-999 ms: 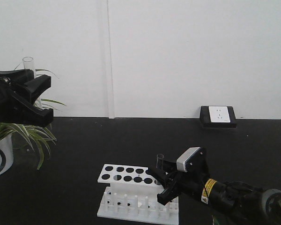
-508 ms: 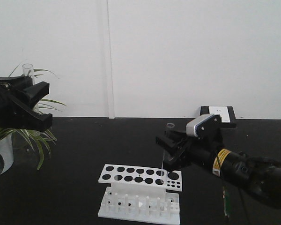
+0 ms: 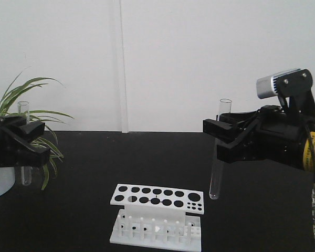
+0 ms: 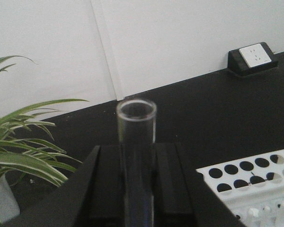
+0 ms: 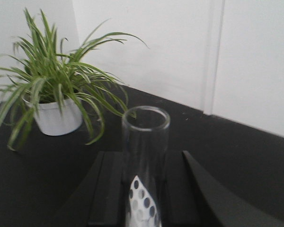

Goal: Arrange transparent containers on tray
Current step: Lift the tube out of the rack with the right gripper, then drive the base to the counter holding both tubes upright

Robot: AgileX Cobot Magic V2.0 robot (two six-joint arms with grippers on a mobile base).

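Observation:
Each gripper holds a clear glass test tube upright in the air. My left gripper (image 3: 25, 140) is shut on one test tube (image 3: 24, 143) at the left edge, in front of the plant; the same tube (image 4: 136, 142) rises between the black fingers (image 4: 106, 184) in the left wrist view. At the right, my right gripper (image 3: 223, 139) is shut on the second test tube (image 3: 219, 152), whose round bottom hangs just right of the white rack. That tube (image 5: 144, 156) stands between the pads in the right wrist view. The yellow tray is out of view.
A white holed tube rack (image 3: 156, 212) stands on the black table at the front centre. A potted spider plant (image 3: 21, 126) sits at the left. A wall socket box (image 4: 253, 56) rests at the table's back edge.
The right gripper has lifted its test tube up out of the rack and swung up and to the right. The left gripper has come down with its tube.

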